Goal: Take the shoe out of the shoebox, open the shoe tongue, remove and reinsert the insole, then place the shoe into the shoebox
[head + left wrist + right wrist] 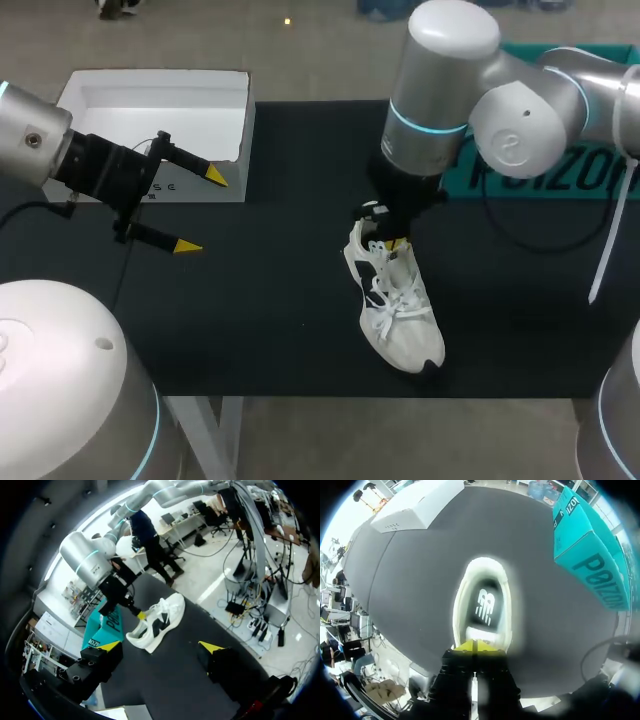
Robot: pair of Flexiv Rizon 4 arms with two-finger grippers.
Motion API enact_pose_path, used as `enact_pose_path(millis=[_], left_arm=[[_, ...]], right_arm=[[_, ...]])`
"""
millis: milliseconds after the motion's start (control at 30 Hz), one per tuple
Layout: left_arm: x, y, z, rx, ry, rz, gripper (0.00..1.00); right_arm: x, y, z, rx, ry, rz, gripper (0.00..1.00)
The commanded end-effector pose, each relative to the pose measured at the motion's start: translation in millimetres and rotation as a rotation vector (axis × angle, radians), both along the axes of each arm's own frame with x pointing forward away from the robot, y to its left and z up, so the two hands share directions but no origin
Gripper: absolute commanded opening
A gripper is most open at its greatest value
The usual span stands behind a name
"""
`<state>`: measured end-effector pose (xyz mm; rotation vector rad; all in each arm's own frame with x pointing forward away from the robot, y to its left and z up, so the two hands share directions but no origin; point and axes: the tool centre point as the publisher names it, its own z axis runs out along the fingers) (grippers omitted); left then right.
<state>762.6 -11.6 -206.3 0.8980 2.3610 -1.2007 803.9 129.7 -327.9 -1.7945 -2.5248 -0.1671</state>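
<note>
Head view: the shoe (400, 310) is out of the shoebox (150, 105) and lies on the black worktop (250, 300), well apart from the box, so count step one as done. The laces (392, 305) look knotted. The right gripper (392, 240) is at the tongue. The left gripper (200, 212) hangs in front of the box, jaws spread, holding nothing.

Left wrist view: the shoe sits ahead of the spread jaws, with the other arm's tip at its tongue. You cannot tell here whether the tongue is pulled open.

Right wrist view: the jaws are pressed together at the tongue. The insole (485, 605) lies flat inside the shoe. The teal box (590, 555) stands to one side.

Judgement: log tongue, insole out and back in, and reboxing as outstanding.
</note>
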Motion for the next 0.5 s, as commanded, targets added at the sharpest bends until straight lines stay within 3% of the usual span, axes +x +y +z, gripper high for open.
enact_pose_path(millis=[33,133,167,200,233,500], left_arm=[[-0.3,0.1,0.6,0.004,0.001,0.0,1.0],[-0.3,0.1,0.6,0.004,0.001,0.0,1.0],[-0.3,0.1,0.6,0.004,0.001,0.0,1.0],[-0.3,0.1,0.6,0.004,0.001,0.0,1.0],[-0.3,0.1,0.6,0.004,0.001,0.0,1.0],[-0.3,0.1,0.6,0.004,0.001,0.0,1.0]], right_arm=[[-3.1,-4.2,8.0,-0.008,-0.001,0.002,0.0],[-3.1,-4.2,8.0,-0.008,-0.001,0.002,0.02],[-3.1,-4.2,8.0,-0.008,-0.001,0.002,0.17],[-3.1,-4.2,8.0,-0.008,-0.001,0.002,0.36],[-3.1,-4.2,8.0,-0.008,-0.001,0.002,1.0],[-3.1,-4.2,8.0,-0.008,-0.001,0.002,1.0]])
